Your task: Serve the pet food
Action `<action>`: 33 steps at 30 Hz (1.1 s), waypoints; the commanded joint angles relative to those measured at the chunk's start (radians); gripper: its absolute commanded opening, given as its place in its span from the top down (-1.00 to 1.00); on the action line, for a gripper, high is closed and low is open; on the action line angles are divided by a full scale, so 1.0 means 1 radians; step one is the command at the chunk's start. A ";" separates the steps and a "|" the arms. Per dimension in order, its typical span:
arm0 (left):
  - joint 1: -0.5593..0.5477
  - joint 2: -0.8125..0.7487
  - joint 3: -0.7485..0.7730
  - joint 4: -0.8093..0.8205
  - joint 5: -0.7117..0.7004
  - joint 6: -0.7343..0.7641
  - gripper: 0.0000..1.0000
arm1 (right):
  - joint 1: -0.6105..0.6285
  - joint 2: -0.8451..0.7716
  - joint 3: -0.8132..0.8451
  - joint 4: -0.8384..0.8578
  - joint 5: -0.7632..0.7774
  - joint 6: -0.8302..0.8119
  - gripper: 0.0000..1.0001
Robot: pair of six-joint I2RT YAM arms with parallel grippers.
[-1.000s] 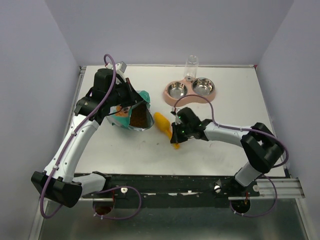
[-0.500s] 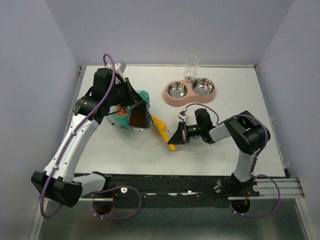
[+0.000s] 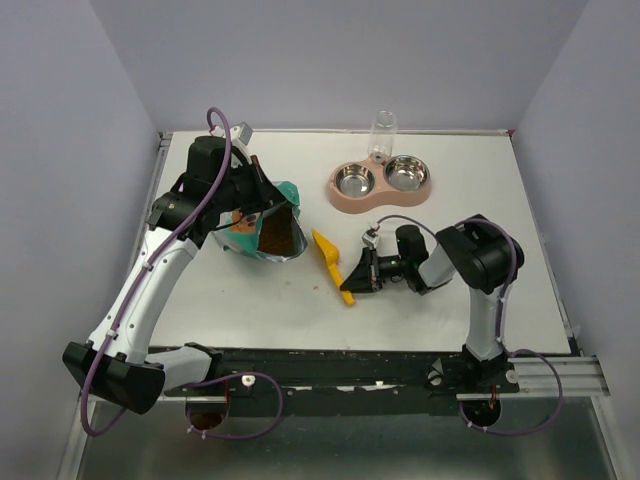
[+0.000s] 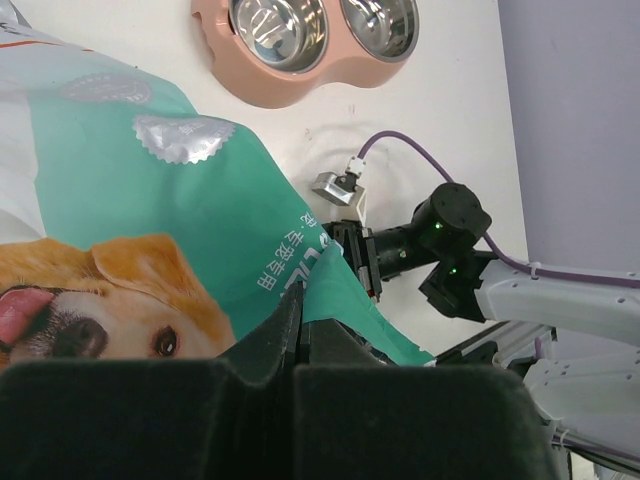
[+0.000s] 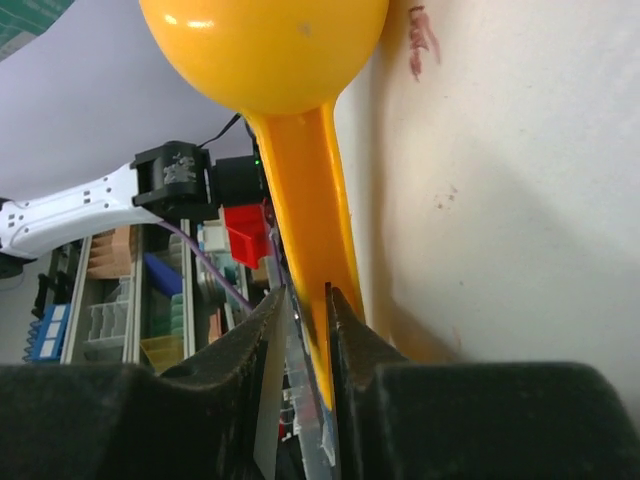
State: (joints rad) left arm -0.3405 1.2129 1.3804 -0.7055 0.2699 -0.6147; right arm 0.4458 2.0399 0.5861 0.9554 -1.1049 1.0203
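The pet food [image 3: 278,235] shows as a brown mass in the open mouth of the teal dog-picture bag [image 3: 286,193], which leans at the table's left-centre. My left gripper [image 3: 262,198] is shut on the bag's upper edge; in the left wrist view the jaws [image 4: 298,320] pinch the teal film [image 4: 200,200], and the kibble is hidden there. My right gripper [image 3: 356,277] lies low and is opening around the handle of the orange scoop [image 3: 326,251], whose bowl is just right of the bag mouth. In the right wrist view the handle runs between the fingers [image 5: 305,292] and the scoop bowl [image 5: 265,50] looks empty.
A pink double bowl [image 3: 380,198] with two empty steel dishes stands at the back centre, with a clear water bottle [image 3: 382,133] behind it. It also shows in the left wrist view [image 4: 300,98]. Pale lavender walls edge the table.
My right arm has folded in and its wrist has turned, so the gripper now points left, low over the table. The scoop shifted slightly with it. The left arm and bag held still.
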 commanded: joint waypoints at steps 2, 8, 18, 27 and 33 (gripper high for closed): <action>0.015 0.001 0.025 -0.031 -0.037 0.018 1.00 | -0.013 -0.084 0.032 -0.313 0.080 -0.187 0.18; 0.015 0.005 0.020 -0.026 -0.032 0.012 1.00 | -0.013 -0.199 0.159 -0.823 0.210 -0.469 -0.16; 0.017 0.010 0.022 -0.028 -0.032 0.007 1.00 | 0.033 -0.351 0.386 -1.365 0.656 -0.667 -0.55; 0.017 0.008 0.028 -0.040 -0.035 0.007 1.00 | 0.324 -0.345 0.426 -1.296 1.094 -0.580 -0.52; 0.017 0.011 0.039 -0.057 -0.037 0.018 1.00 | 0.395 -0.291 0.457 -1.267 1.280 -0.560 -0.40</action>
State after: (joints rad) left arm -0.3405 1.2160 1.3861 -0.7166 0.2699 -0.6144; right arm 0.8265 1.7077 1.0111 -0.3290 -0.0383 0.4343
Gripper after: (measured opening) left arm 0.009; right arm 0.724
